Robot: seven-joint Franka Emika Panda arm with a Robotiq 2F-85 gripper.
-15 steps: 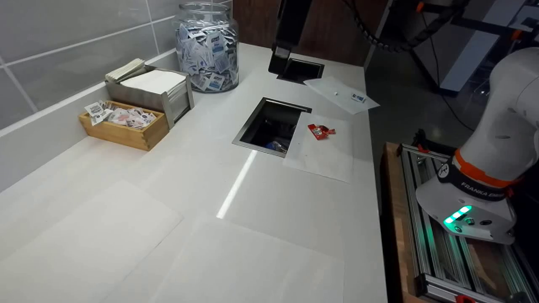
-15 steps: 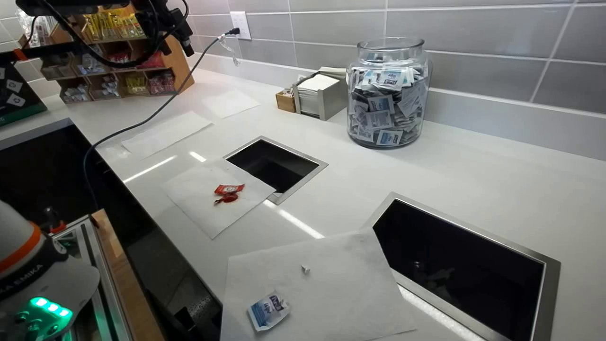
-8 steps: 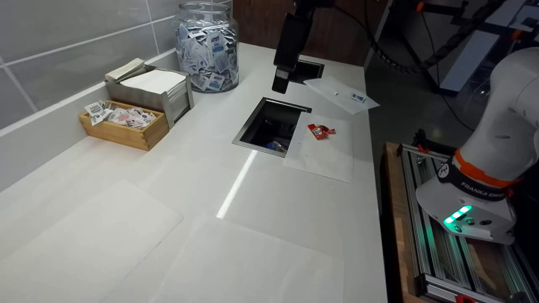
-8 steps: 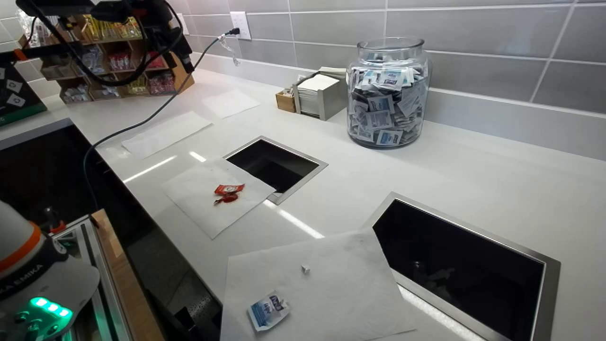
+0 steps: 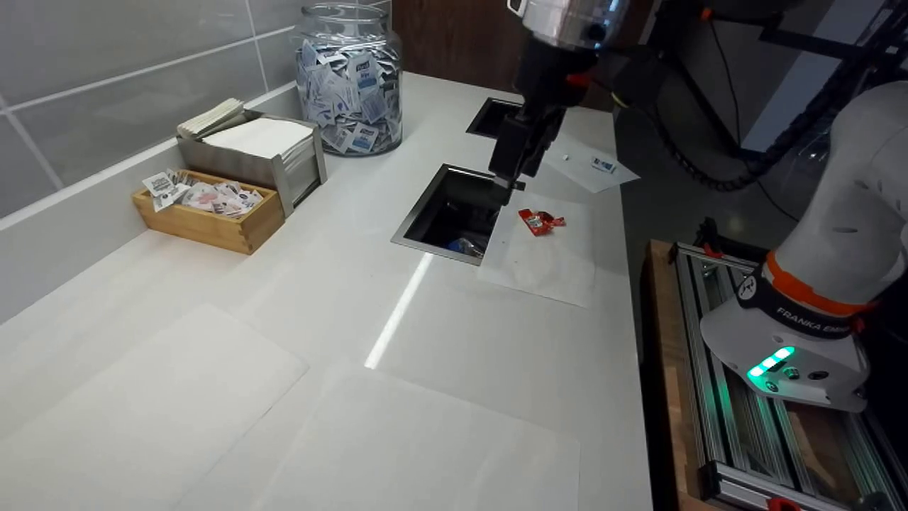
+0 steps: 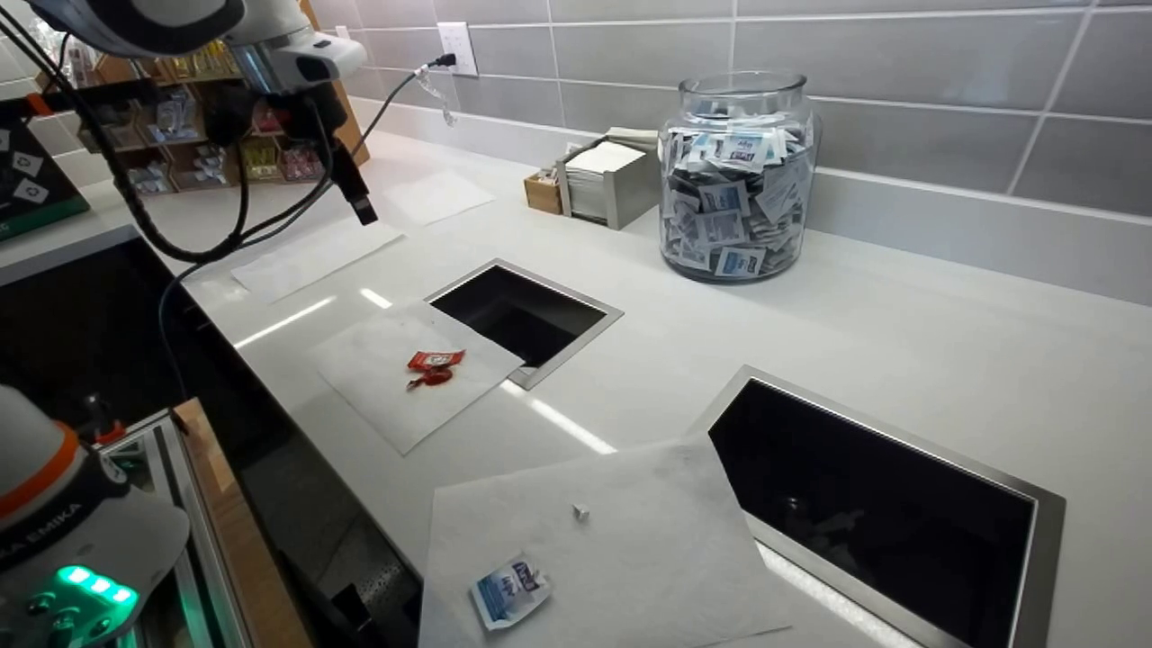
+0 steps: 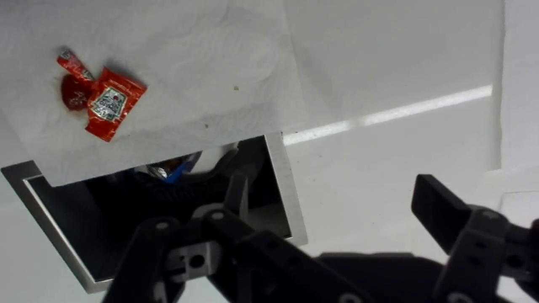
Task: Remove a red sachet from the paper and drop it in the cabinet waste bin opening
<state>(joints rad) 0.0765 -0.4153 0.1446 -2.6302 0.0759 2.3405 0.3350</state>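
Swung down toward the paper since half a second ago, the Robotiq claw is released, its fingers spread wide. Unmoved, the torn red ketchup sachet lies on that paper ahead of the fingertips, off to the left in the wrist view, touching a smear of sauce. Nearer the claw, the paper overlaps the edge of the metal-rimmed bin opening; one finger shows in front of it, the other in front of the white counter. In an exterior view, a second sheet bearing a blue-and-white Purell sachet lies right of the claw, partly hidden by it; a glass jar of Purell packets stands left of the claw, well apart.
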